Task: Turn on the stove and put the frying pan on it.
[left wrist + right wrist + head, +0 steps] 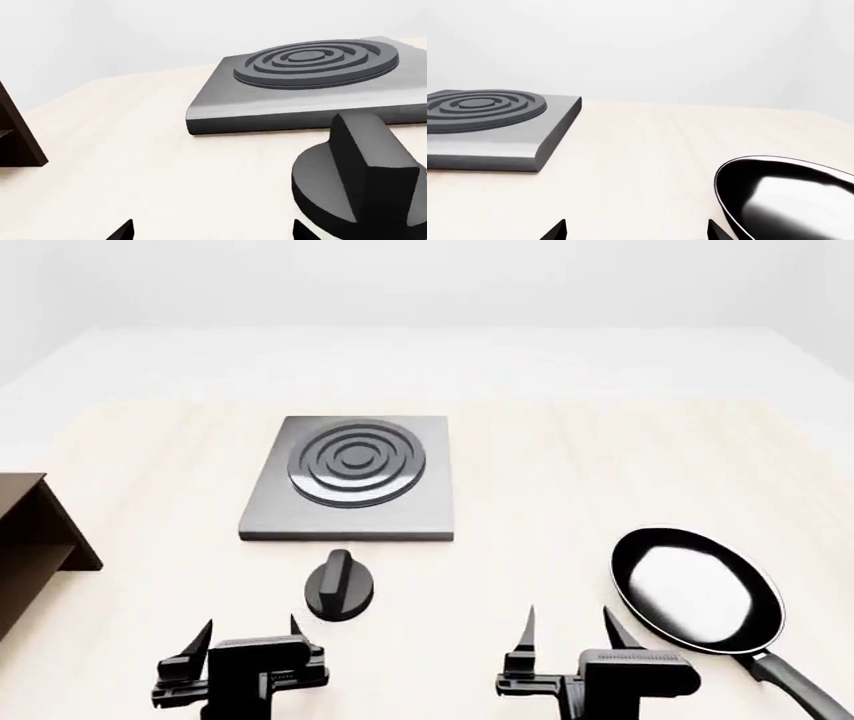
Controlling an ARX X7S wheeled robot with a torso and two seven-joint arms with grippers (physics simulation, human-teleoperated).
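The stove [354,478] is a flat dark-grey square plate with a dark ringed burner, lying mid-table; it also shows in the left wrist view as the stove [307,85] and in the right wrist view as the stove [494,125]. Its black round knob [339,586] stands just in front of the plate, close before the left arm as the knob [360,180]. The frying pan [697,592] lies at the right, glossy inside, handle pointing to the near right corner, its rim also seen as the frying pan [787,195]. My left gripper [250,631] is open and empty, left of the knob. My right gripper [571,626] is open and empty, left of the pan.
A brown wooden shelf [34,540] stands at the table's left edge, seen too as the shelf [17,135]. The light wooden table [561,480] stretches back to a pale wall.
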